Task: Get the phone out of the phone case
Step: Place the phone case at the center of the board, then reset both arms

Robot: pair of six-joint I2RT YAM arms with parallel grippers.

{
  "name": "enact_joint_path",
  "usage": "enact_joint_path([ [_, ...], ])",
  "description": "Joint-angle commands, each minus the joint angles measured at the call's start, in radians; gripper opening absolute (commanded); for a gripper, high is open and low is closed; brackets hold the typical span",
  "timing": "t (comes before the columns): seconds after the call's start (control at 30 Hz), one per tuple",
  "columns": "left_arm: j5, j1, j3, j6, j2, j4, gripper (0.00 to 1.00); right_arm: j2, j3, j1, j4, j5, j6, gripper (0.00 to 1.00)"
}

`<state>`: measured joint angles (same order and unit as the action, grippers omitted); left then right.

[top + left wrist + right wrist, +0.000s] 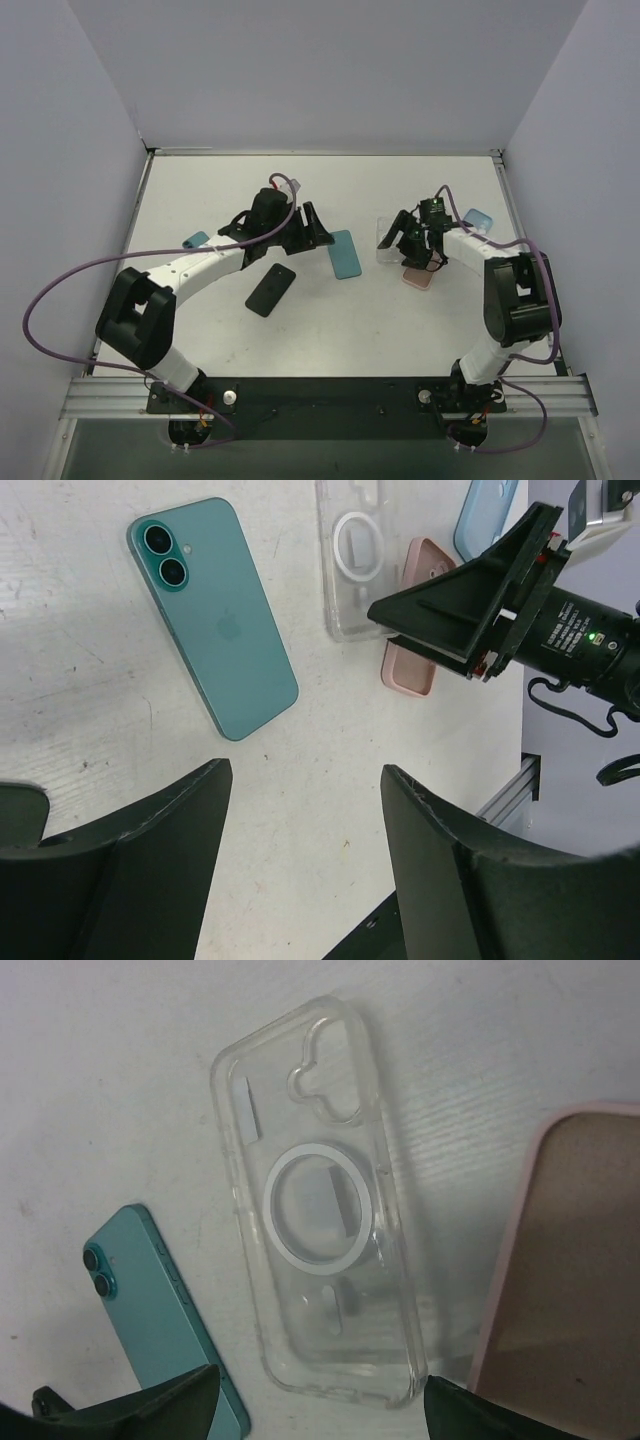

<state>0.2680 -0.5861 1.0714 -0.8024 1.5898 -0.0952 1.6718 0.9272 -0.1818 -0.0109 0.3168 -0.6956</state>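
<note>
Teal phone point(215, 620) face-down beside empty clear case point(345, 600); left claw point(305, 775) spread.

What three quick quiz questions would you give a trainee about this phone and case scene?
1. True or false: the teal phone sits inside the clear case.
2. The pink case lies: A, beside the clear case; B, under the teal phone; C, clamped in a gripper.
3. Fill in: the left gripper and the right gripper both stand ____.
Key: 1 false; 2 A; 3 open.
</note>
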Motion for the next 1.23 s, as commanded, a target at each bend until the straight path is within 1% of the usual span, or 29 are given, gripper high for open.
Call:
enact_joint_path([
  [0.0,-0.012,0.015,0.042,0.031,-0.077,-0.052,0.72,-0.086,-0.001,0.007,-0.139,-0.094,0.045,0.77],
  [0.13,-0.024,0.035,0.038,0.055,-0.143,-0.103,0.74,-0.17,0.009,0.005,-0.234,-0.2,0.065,0.78],
  [0.17,-0.027,0.042,0.033,0.061,-0.158,-0.112,0.75,-0.187,0.012,0.008,-0.254,-0.259,0.064,0.78],
  [0.27,-0.033,0.075,-0.008,0.094,-0.237,-0.147,0.77,-0.266,-0.007,0.011,-0.299,-0.361,0.07,0.78],
  [0.47,-0.012,0.17,-0.1,0.149,-0.43,-0.211,0.79,-0.446,-0.097,0.022,-0.353,-0.467,0.087,0.79],
  [0.5,-0.019,0.18,-0.111,0.163,-0.48,-0.237,0.79,-0.469,-0.112,0.024,-0.359,-0.481,0.088,0.79],
  [0.63,-0.113,0.198,-0.154,0.2,-0.599,-0.32,0.8,-0.602,-0.186,0.024,-0.415,-0.545,0.081,0.79],
  [0.77,-0.182,0.201,-0.205,0.213,-0.708,-0.393,0.8,-0.699,-0.258,0.022,-0.458,-0.576,0.065,0.78],
  [0.93,-0.26,0.203,-0.312,0.163,-0.864,-0.462,0.8,-0.823,-0.353,0.021,-0.508,-0.582,0.019,0.77],
  [1.03,-0.303,0.204,-0.349,0.134,-0.947,-0.492,0.8,-0.88,-0.392,0.019,-0.526,-0.579,-0.01,0.77],
  [1.1,-0.317,0.204,-0.373,0.123,-0.988,-0.506,0.8,-0.906,-0.403,0.019,-0.526,-0.564,-0.025,0.76],
  [1.2,-0.338,0.204,-0.373,0.123,-1.011,-0.524,0.8,-0.902,-0.401,0.018,-0.526,-0.571,-0.027,0.75],
])
